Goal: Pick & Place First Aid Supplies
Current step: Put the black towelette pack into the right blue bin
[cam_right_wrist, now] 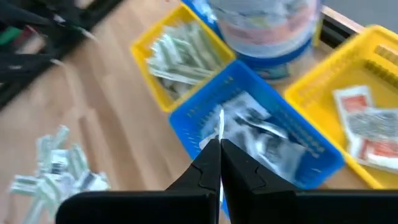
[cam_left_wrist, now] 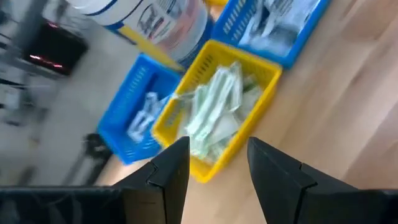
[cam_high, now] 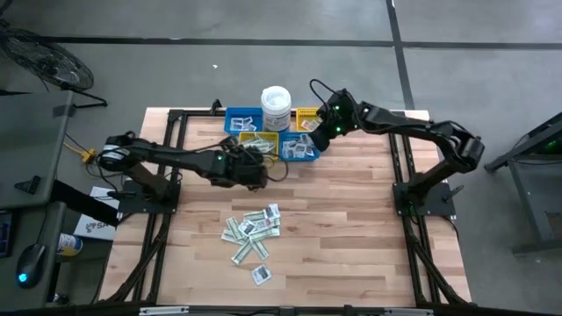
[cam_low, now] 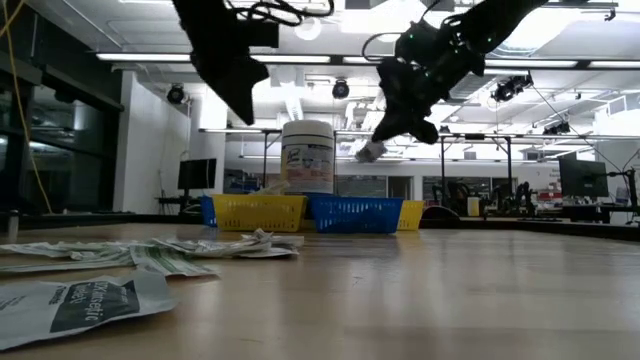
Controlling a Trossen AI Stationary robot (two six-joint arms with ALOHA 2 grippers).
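Hovering over yellow bin (cam_left_wrist: 214,121) of green strips (cam_left_wrist: 211,115), left gripper (cam_left_wrist: 217,168) spread, empty; right gripper (cam_right_wrist: 219,163) pinching white packet (cam_right_wrist: 220,124) above blue bin (cam_right_wrist: 249,134).

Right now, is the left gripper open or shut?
Open. In its wrist view the left gripper shows a clear gap between its fingers, nothing held, above the yellow bin of green-and-white strips.
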